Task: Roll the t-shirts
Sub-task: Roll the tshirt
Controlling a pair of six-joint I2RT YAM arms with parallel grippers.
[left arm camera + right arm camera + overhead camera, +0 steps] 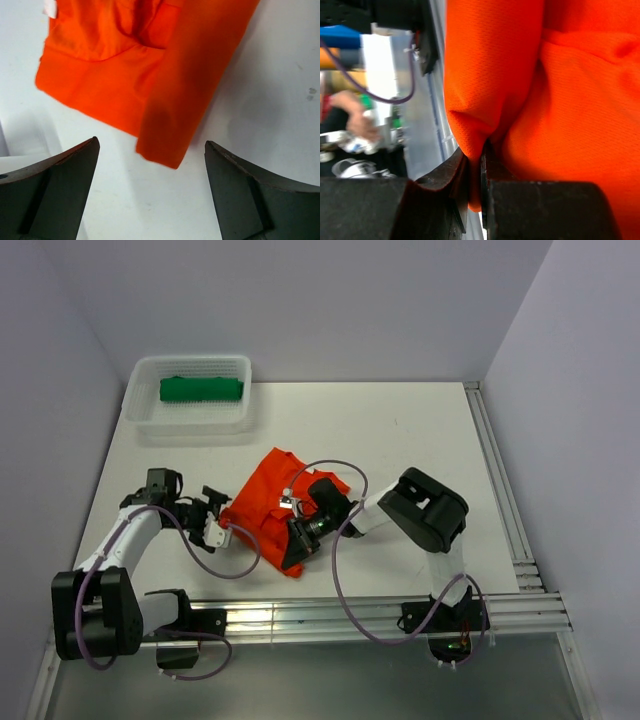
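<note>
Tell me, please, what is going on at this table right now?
The two robot arms are working on the bright orange-red cloth t-shirt, which lies crumpled in the middle of the white table. The right gripper is shut on a fold of it. The left gripper is open at the shirt's edge and holds nothing. A dark green t-shirt sits as a compact bundle in the white plastic mesh basket at the far left.

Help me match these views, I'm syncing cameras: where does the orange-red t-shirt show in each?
Top external: orange-red t-shirt just left of centre.
Left wrist: upper half, ahead of the open left gripper.
Right wrist: fills the right, fold pinched by the right gripper.
Shared landmark: the white table.
</note>
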